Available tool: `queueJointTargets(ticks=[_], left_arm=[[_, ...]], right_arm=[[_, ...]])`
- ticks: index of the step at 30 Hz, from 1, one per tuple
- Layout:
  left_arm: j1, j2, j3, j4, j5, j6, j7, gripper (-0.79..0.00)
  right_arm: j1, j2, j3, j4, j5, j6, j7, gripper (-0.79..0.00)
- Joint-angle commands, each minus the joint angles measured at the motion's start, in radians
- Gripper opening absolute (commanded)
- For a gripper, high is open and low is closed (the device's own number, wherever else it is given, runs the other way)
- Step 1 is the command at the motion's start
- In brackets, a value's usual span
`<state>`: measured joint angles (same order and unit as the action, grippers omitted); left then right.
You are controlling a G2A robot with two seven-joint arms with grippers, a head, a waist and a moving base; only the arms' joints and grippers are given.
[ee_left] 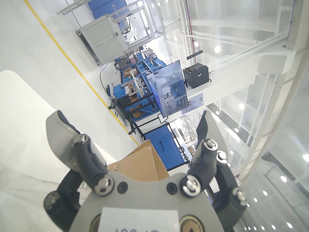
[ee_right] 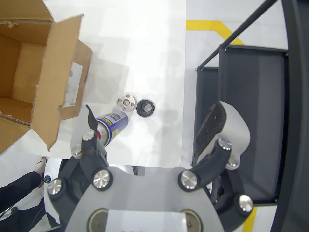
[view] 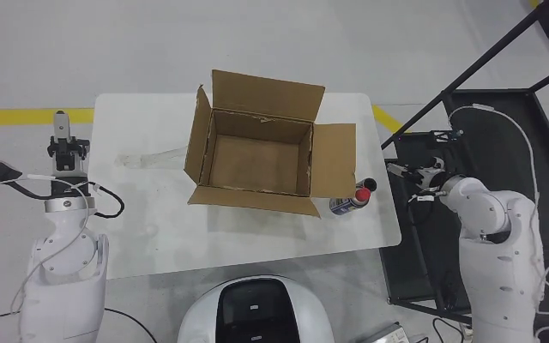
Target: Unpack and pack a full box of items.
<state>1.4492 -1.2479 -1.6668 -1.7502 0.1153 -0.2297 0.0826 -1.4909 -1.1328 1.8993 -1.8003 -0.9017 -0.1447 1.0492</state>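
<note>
Box (view: 257,163) central on table (view: 137,231), spray can (view: 346,205) by its right front corner, round cap (view: 371,183) beside can

We see a box (view: 257,94) of matt brown cardboard with rough torn edges, a smooth, faintly glossy white table (view: 137,206), a can (ee_right: 112,125) of glossy painted metal, and a dull, brushed metal disc (ee_right: 126,102).

glossy white rounded left arm (view: 64,257) and right arm (view: 493,225), black cable (view: 109,204) by the left wrist. left tool (ee_left: 131,117) and right tool (ee_right: 153,112): grey plates (ee_right: 144,194), black links (ee_right: 210,160), silver screws (ee_right: 102,178), ribbed black pads (ee_right: 210,121).
</note>
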Motion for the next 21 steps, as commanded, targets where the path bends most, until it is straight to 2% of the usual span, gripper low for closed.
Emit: queueJointTargets(ticks=[1, 4, 6, 12, 15, 19, 21], left_arm=[[0.0, 0.0, 0.0, 0.0, 0.0, 0.0, 0.0, 0.0], [0.0, 0.0, 0.0, 0.0, 0.0, 0.0, 0.0, 0.0], [0.0, 0.0, 0.0, 0.0, 0.0, 0.0, 0.0, 0.0], [0.0, 0.0, 0.0, 0.0, 0.0, 0.0, 0.0, 0.0], [0.0, 0.0, 0.0, 0.0, 0.0, 0.0, 0.0, 0.0], [0.0, 0.0, 0.0, 0.0, 0.0, 0.0, 0.0, 0.0], [0.0, 0.0, 0.0, 0.0, 0.0, 0.0, 0.0, 0.0]], right_arm=[[0.051, -0.001, -0.052, 0.05, 0.003, 0.114, 0.098, 0.0], [0.135, 0.002, -0.107, 0.14, -0.025, 0.172, 0.171, 0.0], [0.179, 0.006, -0.123, 0.181, -0.02, 0.175, 0.236, 0.0], [0.233, 0.026, -0.031, 0.178, 0.096, 0.17, 0.418, 0.0], [0.22, 0.039, 0.022, 0.154, 0.163, 0.146, 0.487, 0.0], [0.123, 0.055, 0.093, 0.062, 0.324, 0.071, 0.487, 0.0], [0.055, 0.053, 0.116, 0.015, 0.376, 0.027, 0.437, 0.0]])
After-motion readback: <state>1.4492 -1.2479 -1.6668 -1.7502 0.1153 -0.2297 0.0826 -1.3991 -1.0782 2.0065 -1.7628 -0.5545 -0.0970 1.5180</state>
